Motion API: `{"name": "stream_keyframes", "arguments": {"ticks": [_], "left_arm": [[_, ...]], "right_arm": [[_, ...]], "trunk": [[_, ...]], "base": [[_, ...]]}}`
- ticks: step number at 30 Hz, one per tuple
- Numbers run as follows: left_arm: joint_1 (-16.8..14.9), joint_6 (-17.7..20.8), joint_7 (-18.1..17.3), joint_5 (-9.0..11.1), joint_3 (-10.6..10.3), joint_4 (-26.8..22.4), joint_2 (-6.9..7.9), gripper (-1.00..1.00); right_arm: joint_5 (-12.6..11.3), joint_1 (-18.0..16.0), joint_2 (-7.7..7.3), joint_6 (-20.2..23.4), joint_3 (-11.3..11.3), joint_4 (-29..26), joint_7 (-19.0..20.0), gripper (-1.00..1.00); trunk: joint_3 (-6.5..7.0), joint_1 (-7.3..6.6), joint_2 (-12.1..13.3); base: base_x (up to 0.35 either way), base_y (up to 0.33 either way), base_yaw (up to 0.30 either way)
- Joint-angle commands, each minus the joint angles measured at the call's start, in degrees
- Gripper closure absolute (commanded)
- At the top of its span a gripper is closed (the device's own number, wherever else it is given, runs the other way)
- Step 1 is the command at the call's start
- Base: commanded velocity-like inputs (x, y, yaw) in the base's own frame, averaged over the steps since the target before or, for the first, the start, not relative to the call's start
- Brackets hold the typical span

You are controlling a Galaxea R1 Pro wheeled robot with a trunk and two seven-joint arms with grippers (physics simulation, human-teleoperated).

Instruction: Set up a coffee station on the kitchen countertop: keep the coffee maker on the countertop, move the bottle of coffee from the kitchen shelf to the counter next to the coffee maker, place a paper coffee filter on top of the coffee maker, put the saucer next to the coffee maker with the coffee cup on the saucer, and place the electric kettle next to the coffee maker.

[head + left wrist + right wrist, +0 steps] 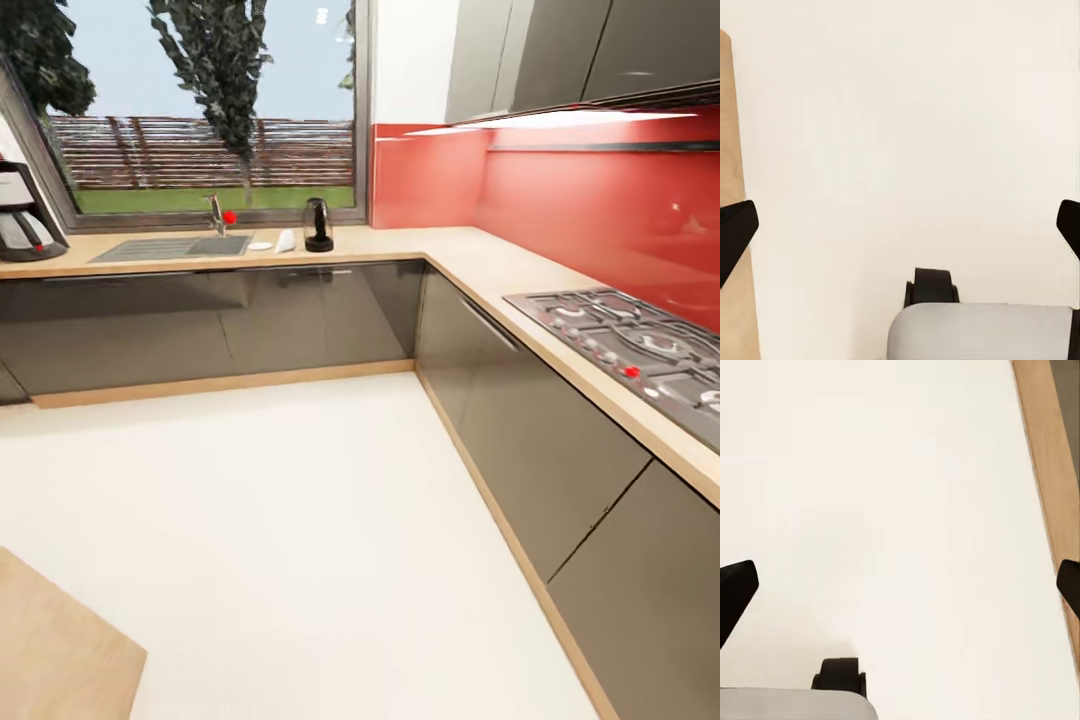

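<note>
The coffee maker stands at the far left end of the countertop, cut by the picture's edge. Right of the sink lie the flat white saucer and a small white thing, cup or filter, I cannot tell which. The dark electric kettle stands beside them. The thin kitchen shelf runs along the red wall; the bottle of coffee is out of view. My left gripper and right gripper hang open over the white floor, holding nothing.
A sink with a faucet sits under the window. A gas cooktop lies in the right counter run. Grey cabinet fronts line both runs. A wooden table corner juts in at the lower left.
</note>
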Motion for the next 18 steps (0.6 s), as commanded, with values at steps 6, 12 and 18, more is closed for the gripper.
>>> {"name": "stream_keyframes", "arguments": {"ticks": [6,12,18], "left_arm": [[-0.02,-0.18,0.03,-0.02,0.14,0.06,-0.02,-1.00],[-0.02,-0.15,0.07,0.15,0.12,0.06,-0.03,-1.00],[0.00,-0.17,0.09,-0.06,0.06,0.06,-0.05,-1.00]], "right_arm": [[0.60,-0.02,0.03,-0.19,-0.25,0.03,-0.02,-1.00],[0.60,-0.02,0.03,-0.19,-0.25,0.03,-0.02,-1.00],[0.60,-0.02,0.03,-0.19,-0.25,0.03,-0.02,-1.00]], "trunk": [[0.31,0.03,-0.02],[0.69,0.03,-0.02],[1.09,0.03,-0.02]], "base": [[0.334,0.000,0.218],[0.120,0.000,0.212],[0.006,0.000,0.201]]}}
